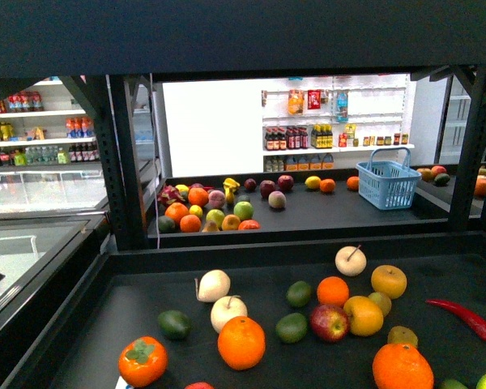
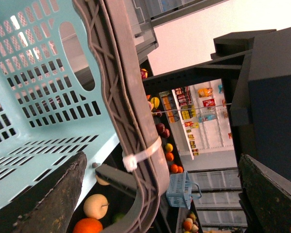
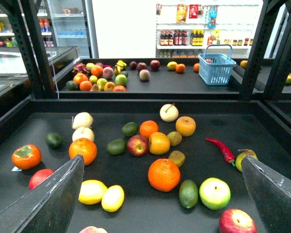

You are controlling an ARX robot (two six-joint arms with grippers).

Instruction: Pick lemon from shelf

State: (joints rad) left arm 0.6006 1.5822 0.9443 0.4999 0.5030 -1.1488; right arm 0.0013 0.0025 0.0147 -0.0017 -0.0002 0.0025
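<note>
Two yellow lemons (image 3: pixel 92 191) (image 3: pixel 113 198) lie side by side on the black shelf deck (image 3: pixel 136 216), near its front. My right gripper (image 3: pixel 162 162) is open and empty above the deck, with the lemons just inside its one finger (image 3: pixel 43 204). The lemons do not show in the front view, where the shelf deck (image 1: pixel 146 300) holds mixed fruit and neither arm appears. My left gripper (image 2: pixel 162 160) is open and empty, right beside a light blue basket (image 2: pixel 39 97) with a grey handle (image 2: pixel 131 121).
Around the lemons lie an orange (image 3: pixel 164 174), a green avocado (image 3: pixel 188 193), a green-yellow apple (image 3: pixel 214 192), a red apple (image 3: pixel 237 221) and a red chili (image 3: pixel 222 149). Black uprights (image 1: pixel 117 162) frame the shelf. A second blue basket (image 1: pixel 388 182) stands on the far deck.
</note>
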